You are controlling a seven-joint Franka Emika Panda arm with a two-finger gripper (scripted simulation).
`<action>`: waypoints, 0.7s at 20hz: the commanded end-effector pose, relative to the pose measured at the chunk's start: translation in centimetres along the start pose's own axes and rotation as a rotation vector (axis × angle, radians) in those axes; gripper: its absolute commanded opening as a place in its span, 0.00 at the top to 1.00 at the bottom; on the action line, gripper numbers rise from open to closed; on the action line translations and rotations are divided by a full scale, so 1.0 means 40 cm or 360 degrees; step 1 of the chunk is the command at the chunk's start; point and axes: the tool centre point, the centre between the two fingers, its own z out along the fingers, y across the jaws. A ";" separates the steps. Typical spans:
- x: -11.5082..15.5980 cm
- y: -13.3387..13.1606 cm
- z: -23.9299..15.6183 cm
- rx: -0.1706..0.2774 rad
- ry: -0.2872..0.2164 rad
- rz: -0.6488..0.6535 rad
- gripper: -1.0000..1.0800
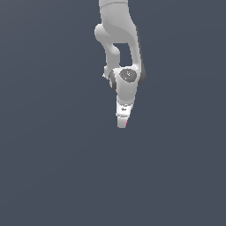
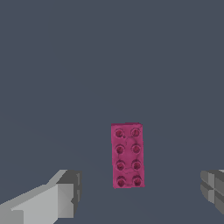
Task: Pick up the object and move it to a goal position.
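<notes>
The object (image 2: 127, 155) is a magenta-pink flat brick with two rows of studs, lying on the dark grey floor. In the wrist view it sits between my two fingers, nearer one finger (image 2: 65, 197) than the other (image 2: 212, 188), with wide gaps on both sides. My gripper (image 2: 141, 192) is open and touches nothing. In the exterior view the white arm points down and my gripper (image 1: 122, 121) hides nearly all of the object; only a thin pink sliver (image 1: 127, 124) shows at the gripper's tip.
A plain dark grey floor (image 1: 53, 167) fills both views. No other objects, containers or edges show.
</notes>
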 end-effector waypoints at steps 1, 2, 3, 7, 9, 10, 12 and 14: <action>0.003 -0.006 0.004 0.0001 0.0002 -0.0042 0.04; 0.003 -0.008 0.005 0.0001 0.0002 -0.0051 0.04; 0.004 -0.009 0.006 0.0001 0.0002 -0.0058 0.04; 0.004 -0.009 0.006 0.0002 0.0002 -0.0055 0.04; 0.003 -0.009 0.012 0.0002 0.0002 -0.0055 0.04; 0.004 -0.009 0.017 0.0002 0.0002 -0.0056 0.04; 0.004 -0.010 0.032 0.0002 0.0002 -0.0057 0.04; 0.003 -0.011 0.052 0.0002 0.0002 -0.0059 0.04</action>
